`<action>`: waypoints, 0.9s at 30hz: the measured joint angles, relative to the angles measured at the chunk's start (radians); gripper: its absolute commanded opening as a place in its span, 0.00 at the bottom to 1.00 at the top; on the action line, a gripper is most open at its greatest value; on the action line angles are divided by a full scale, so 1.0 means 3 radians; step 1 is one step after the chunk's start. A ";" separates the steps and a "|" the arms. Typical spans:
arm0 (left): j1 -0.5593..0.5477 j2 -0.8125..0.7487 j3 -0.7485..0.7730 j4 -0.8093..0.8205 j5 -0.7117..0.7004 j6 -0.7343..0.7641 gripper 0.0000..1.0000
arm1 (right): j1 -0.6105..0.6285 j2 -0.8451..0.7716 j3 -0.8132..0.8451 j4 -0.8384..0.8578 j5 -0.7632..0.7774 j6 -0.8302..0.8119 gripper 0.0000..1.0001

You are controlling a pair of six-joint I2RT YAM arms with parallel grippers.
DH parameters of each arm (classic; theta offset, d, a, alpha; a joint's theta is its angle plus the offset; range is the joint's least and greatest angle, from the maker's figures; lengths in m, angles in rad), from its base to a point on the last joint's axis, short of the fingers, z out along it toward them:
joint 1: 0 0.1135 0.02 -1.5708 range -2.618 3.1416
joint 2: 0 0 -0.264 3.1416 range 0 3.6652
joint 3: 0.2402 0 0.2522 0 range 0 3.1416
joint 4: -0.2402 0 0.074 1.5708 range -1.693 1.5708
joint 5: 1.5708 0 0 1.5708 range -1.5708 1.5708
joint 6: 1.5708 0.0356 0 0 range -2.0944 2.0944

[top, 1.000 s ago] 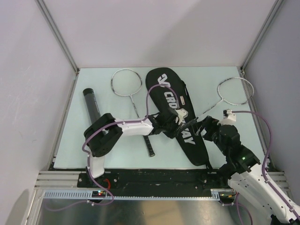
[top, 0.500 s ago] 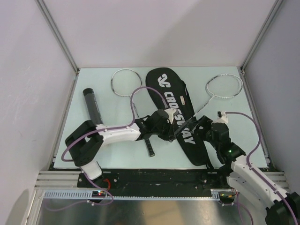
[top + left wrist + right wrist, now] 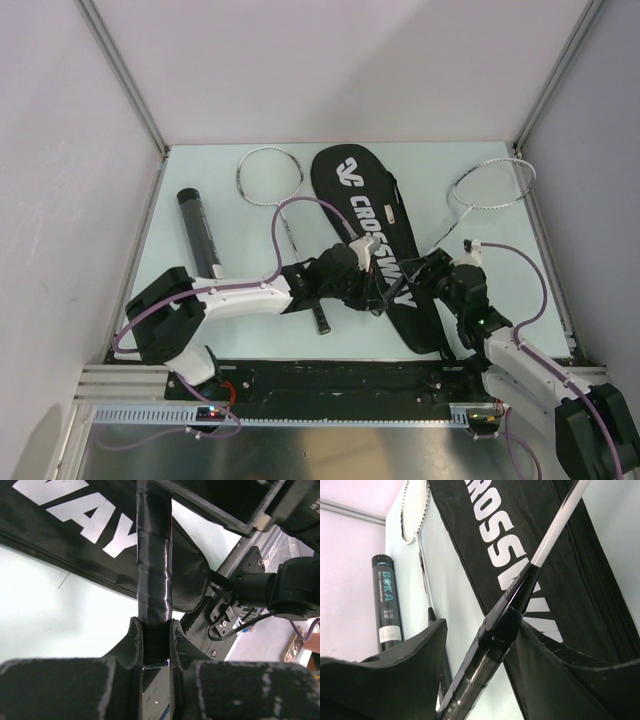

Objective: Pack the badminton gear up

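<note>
The black CROSSWAY bag (image 3: 372, 232) lies flat in the middle of the table. One silver racquet (image 3: 495, 183) crosses over the bag's lower end, its head at the far right. My left gripper (image 3: 372, 292) is shut on that racquet's black handle (image 3: 154, 565), seen between the jaws of the left gripper (image 3: 153, 630). My right gripper (image 3: 428, 272) is open around the same handle (image 3: 495, 640) higher up. One finger (image 3: 555, 655) touches the handle and the other finger (image 3: 415, 655) stands apart. The second racquet (image 3: 270, 177) and the black tube (image 3: 200, 232) lie to the left.
The table's metal frame and walls close in on both sides, and the rail with the arm bases (image 3: 330, 380) runs along the near edge. The second racquet's handle (image 3: 319, 318) lies just under my left forearm. The tube (image 3: 387, 605) shows upright in the right wrist view.
My left arm has risen, its jaws closing on the handle. The right arm moved in and its jaws narrowed around the handle. The racquet head shifted slightly.
</note>
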 measured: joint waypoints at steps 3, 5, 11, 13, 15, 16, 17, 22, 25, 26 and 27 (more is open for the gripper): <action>-0.0052 0.0000 0.0000 0.0083 0.0006 -0.0081 0.00 | -0.0027 0.0062 -0.0006 0.0050 -0.0018 0.0075 0.55; -0.0075 0.0000 0.0000 0.0134 0.0009 -0.0116 0.00 | -0.0034 0.0097 -0.0006 0.0074 -0.0022 0.0130 0.54; -0.0109 -0.0004 0.0000 0.0192 0.0004 -0.0192 0.01 | -0.0051 0.0113 -0.0023 0.0095 0.0004 0.0296 0.25; -0.0130 -0.0004 -0.0001 0.0200 -0.0009 -0.0196 0.13 | -0.0051 0.0058 -0.0033 0.0118 0.0020 0.0443 0.08; -0.0159 -0.0004 -0.0014 0.0239 -0.0042 -0.0193 0.42 | -0.0047 -0.0039 -0.0037 0.0156 0.0018 0.0546 0.02; -0.0170 -0.0004 -0.0028 0.0282 -0.0058 -0.0188 0.52 | -0.0041 -0.0104 -0.0036 0.0165 0.0019 0.0501 0.01; -0.0183 -0.0010 -0.0029 0.0303 -0.0066 -0.0173 0.58 | -0.0038 -0.0172 -0.0036 0.0153 0.0015 0.0453 0.01; -0.0187 -0.0170 -0.0031 0.0317 -0.0161 -0.0117 0.75 | -0.0076 -0.0484 -0.0031 -0.0262 0.0018 0.0148 0.00; -0.0184 -0.0240 0.0001 0.0221 -0.0348 -0.0052 0.78 | -0.0125 -0.0749 0.0023 -0.0665 0.0038 0.0009 0.00; -0.0183 -0.0238 0.0036 0.0151 -0.0427 -0.0038 0.77 | -0.0137 -0.0824 0.0057 -0.0796 0.0051 -0.0024 0.00; -0.0183 -0.0225 0.0071 0.0072 -0.0506 -0.0025 0.76 | -0.0151 -0.0909 0.0102 -0.0936 0.0075 -0.0058 0.00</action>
